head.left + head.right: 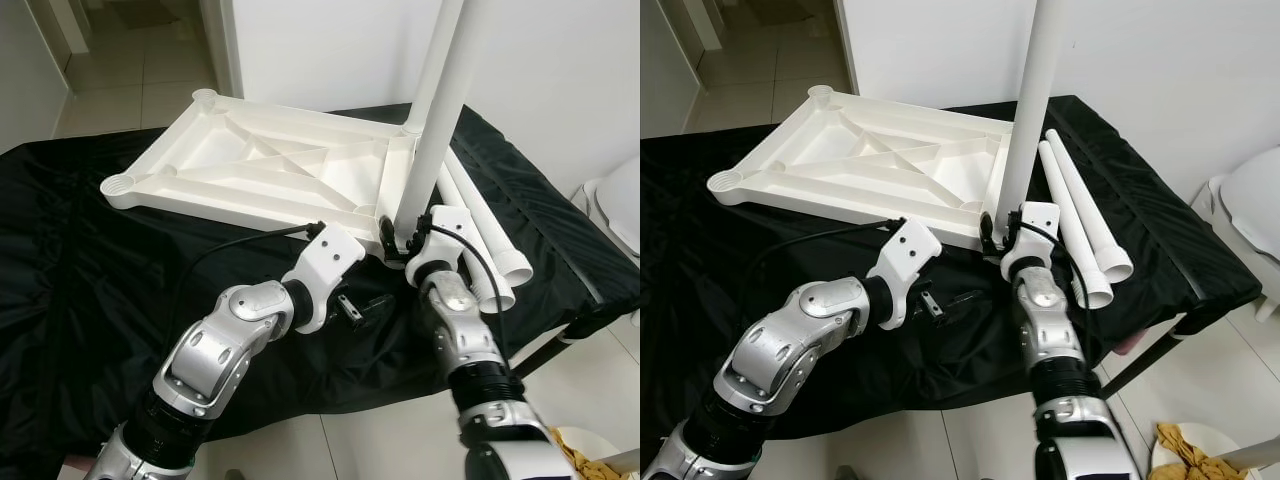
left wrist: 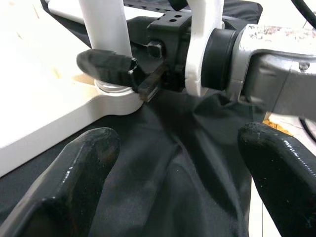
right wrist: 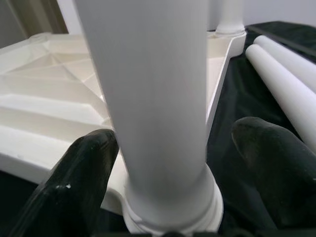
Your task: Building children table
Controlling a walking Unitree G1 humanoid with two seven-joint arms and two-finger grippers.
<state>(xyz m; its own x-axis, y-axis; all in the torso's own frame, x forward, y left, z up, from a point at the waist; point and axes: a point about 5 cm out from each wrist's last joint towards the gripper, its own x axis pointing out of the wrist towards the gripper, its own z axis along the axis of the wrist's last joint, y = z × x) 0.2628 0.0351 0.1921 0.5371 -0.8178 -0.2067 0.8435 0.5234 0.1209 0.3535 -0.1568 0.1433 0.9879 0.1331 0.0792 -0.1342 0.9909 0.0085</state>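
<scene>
At the near right corner socket of the tabletop: one leg is standing, seated.
Leg (image 1: 432,110): standing upright in the corner socket (image 3: 173,217), long axis running straight up and out of frame.
Tabletop (image 1: 250,160): lying upside down, ribs up, on the black cloth (image 1: 90,260).
Right gripper (image 3: 168,163): sitting at the base of the leg, fingers spread to either side of it; left pad looks to be touching, right pad standing apart. Not pinching.
Left gripper (image 2: 173,168): hovering just beside that same corner, over the cloth, fingers spread wide, holding nothing.
Spare legs (image 1: 485,235): two lying side by side beyond that corner, on its right, long axes running away from the robot.
Judgement: right arm is nearer the spares; the next leg wants lifting and turning upright.
</scene>
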